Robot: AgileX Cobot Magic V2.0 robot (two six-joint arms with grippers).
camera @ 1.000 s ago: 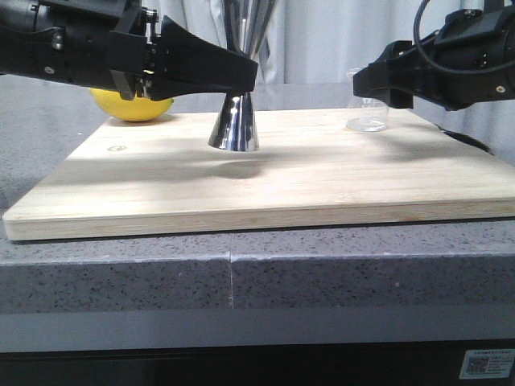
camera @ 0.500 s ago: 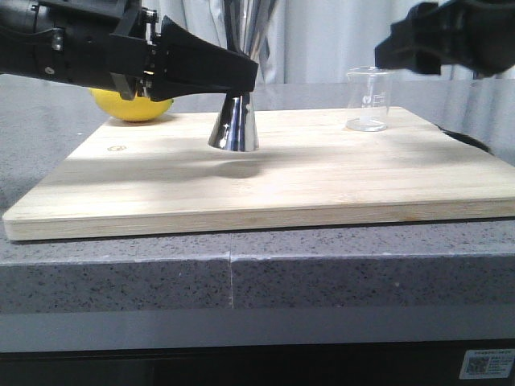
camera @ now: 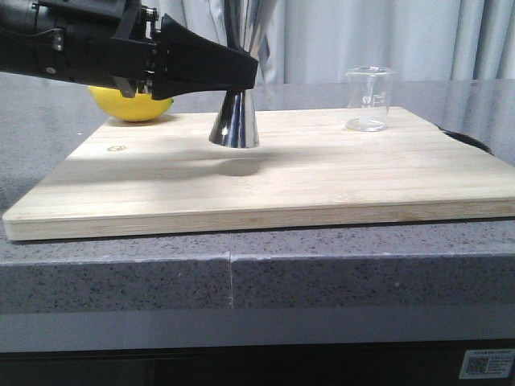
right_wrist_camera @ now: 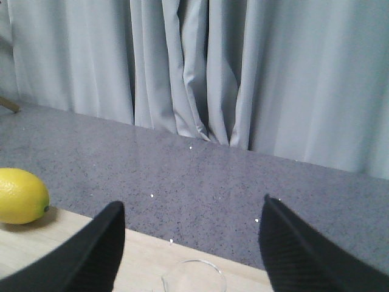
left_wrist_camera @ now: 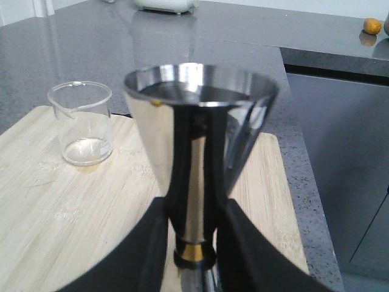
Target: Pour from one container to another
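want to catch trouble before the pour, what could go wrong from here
1. The left end effector grips the jigger only at its narrow waist and has it lifted off the board; the smooth steel could slip or twist.
2. The right end effector hangs open above the glass beaker; a misaligned descent could knock the light beaker over.
3. The lemon sits close behind the left arm and could get bumped.

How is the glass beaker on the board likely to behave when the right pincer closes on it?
The beaker is clear, smooth-walled glass, so it is probably slippery and could crack under a hard squeeze. It looks empty, so likely light and easily nudged across the board. Its base looks about as wide as its body, so tipping seems unlikely.
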